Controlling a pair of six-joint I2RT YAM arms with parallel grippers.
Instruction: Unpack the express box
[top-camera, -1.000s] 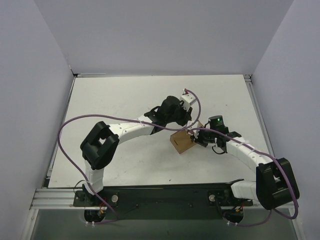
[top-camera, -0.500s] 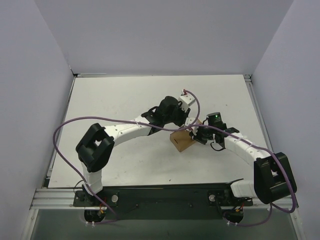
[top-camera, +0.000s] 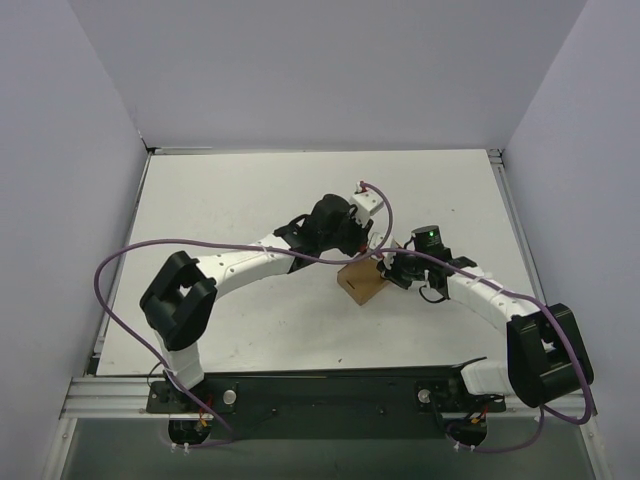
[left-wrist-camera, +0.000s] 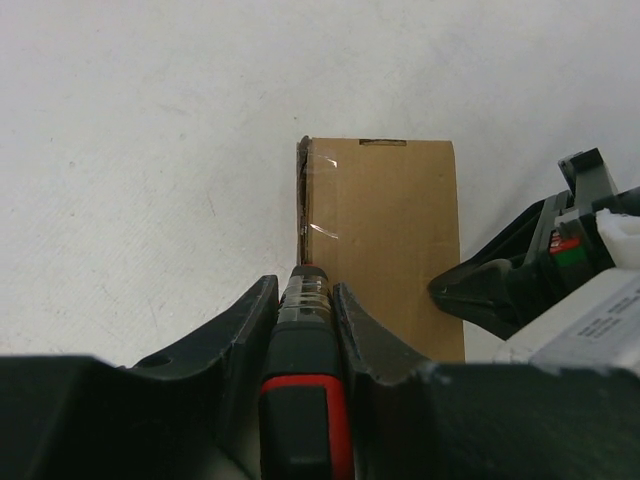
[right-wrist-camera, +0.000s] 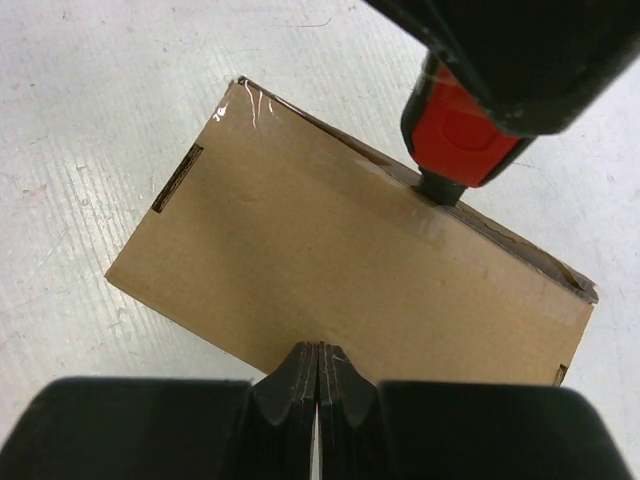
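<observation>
The express box (top-camera: 365, 283) is a small flat brown cardboard box lying closed on the white table, with clear tape along one long edge. It also shows in the left wrist view (left-wrist-camera: 395, 250) and the right wrist view (right-wrist-camera: 330, 270). My left gripper (top-camera: 366, 256) (left-wrist-camera: 305, 290) is shut on a red-and-black utility knife (left-wrist-camera: 303, 400), whose tip touches the taped edge of the box. The knife shows in the right wrist view (right-wrist-camera: 455, 130) at the box's far edge. My right gripper (top-camera: 392, 272) (right-wrist-camera: 318, 352) is shut, with its tips resting on the box's top at the near edge.
The white table (top-camera: 230, 200) is walled on the left, back and right. Both arms meet over the box in the middle right. A purple cable (top-camera: 120, 260) loops off the left arm. The right gripper's fingers (left-wrist-camera: 480, 295) sit across the box from the knife.
The left arm's elbow has swung left and its wrist has shifted slightly back along the box edge. The right gripper has hardly moved. The box has barely moved.
</observation>
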